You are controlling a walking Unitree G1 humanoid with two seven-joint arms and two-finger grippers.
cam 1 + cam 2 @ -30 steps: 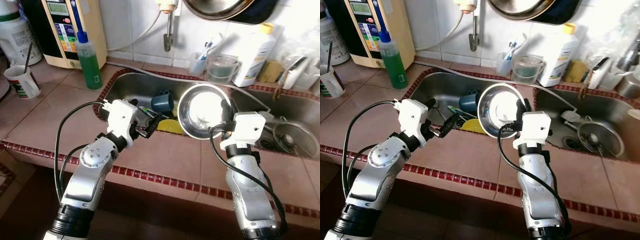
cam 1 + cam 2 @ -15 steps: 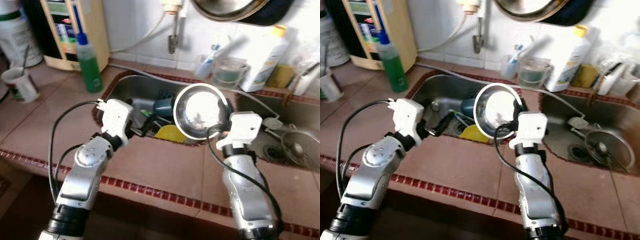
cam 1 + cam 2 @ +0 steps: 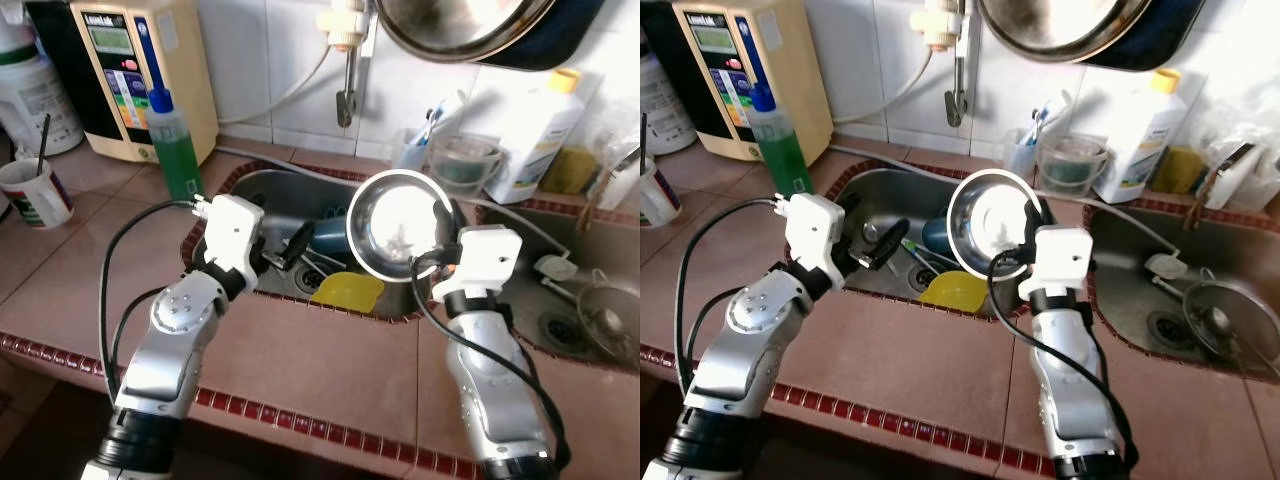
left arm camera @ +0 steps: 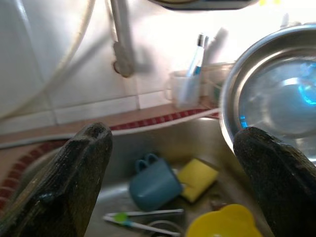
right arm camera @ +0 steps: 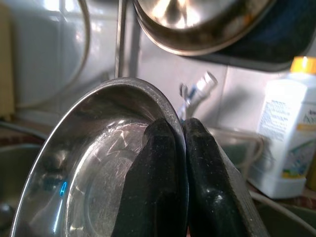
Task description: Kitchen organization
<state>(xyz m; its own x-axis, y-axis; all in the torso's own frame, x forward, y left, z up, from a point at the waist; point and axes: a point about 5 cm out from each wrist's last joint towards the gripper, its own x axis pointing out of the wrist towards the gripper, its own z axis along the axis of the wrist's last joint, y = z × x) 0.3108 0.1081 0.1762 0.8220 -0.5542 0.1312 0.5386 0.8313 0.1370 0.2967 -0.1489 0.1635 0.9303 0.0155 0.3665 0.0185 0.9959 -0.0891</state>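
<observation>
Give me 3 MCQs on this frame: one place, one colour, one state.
1. Where is the blue cup?
A. in the left sink basin
B. on the counter by the mug
C. hanging on the wall

2. What colour is the liquid in the bottle beside the water dispenser?
A. red
B. green
C. clear

3. How is the steel bowl held?
A. flat on the counter
B. clamped by its rim in the right claw
C. between both claws

Answers:
1 A: the blue cup lies in the left sink basin near the yellow bowl.
2 B: the bottle by the water dispenser is filled with green.
3 B: the right claw pinches the steel bowl at its rim; the left claw hangs open over the basin.
</observation>
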